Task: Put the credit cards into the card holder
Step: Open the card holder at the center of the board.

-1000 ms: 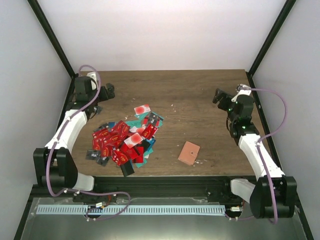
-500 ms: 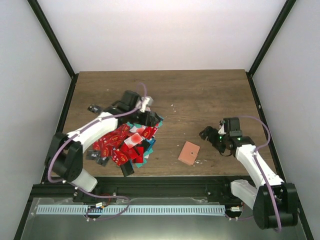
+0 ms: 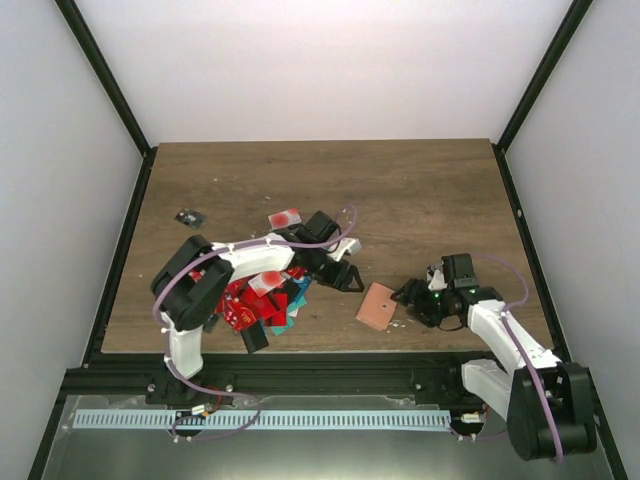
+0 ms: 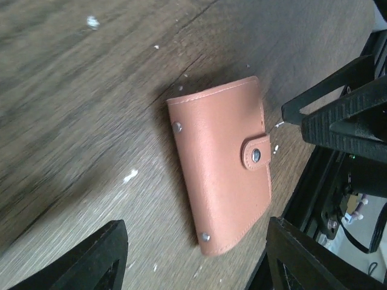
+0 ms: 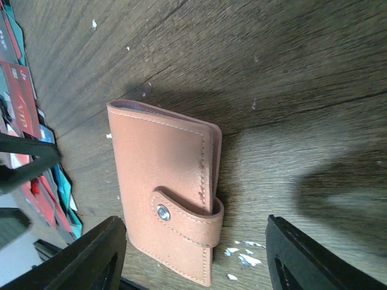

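The salmon-pink leather card holder [image 3: 378, 305] lies snapped shut on the wooden tabletop [image 3: 420, 190] between the left gripper [image 3: 343, 274] and right gripper [image 3: 411, 294], both parted and empty. It is judged light and pliable, best pinched across its edges.

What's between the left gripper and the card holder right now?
Nothing: just bare table between the left gripper and the card holder, clearest in the left wrist view.
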{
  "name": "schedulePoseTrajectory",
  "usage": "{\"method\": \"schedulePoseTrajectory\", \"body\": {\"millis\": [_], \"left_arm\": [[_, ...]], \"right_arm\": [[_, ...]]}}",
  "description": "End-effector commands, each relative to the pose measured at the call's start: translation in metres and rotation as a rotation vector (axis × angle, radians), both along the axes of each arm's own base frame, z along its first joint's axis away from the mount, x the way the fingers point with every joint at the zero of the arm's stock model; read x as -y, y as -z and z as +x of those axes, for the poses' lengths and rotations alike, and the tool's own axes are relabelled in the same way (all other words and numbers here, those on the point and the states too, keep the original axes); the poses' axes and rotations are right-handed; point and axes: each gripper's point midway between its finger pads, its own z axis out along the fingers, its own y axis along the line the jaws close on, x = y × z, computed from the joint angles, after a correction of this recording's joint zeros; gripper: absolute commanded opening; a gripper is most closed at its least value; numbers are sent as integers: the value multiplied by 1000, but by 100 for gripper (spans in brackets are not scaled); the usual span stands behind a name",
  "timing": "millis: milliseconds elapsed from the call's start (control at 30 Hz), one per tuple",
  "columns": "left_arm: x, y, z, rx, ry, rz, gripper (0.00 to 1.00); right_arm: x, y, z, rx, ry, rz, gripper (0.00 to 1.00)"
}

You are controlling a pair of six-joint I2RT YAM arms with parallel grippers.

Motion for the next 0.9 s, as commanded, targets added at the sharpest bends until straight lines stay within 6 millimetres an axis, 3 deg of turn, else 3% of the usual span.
{"method": "schedulePoseTrajectory", "body": {"millis": [0, 233, 467, 600, 700, 867], "left_arm": [[26, 2, -9, -40, 58, -41, 63], [32, 37, -13, -103, 77, 23, 49], [37, 54, -20, -136, 97, 38, 42], [43, 59, -20, -148, 105, 34, 26], [45, 55, -17, -135, 101, 30, 7], [50, 18, -4, -66, 76, -5, 4]], "right_arm": [[-10, -1, 0, 13, -40, 50, 62], [-12, 8, 1, -13, -61, 55, 53], [-14, 16, -3, -38, -72, 60, 47], [-14, 18, -3, -39, -76, 61, 45], [-13, 17, -2, -32, -71, 55, 44], [-9, 3, 4, 14, -50, 37, 48]]}}
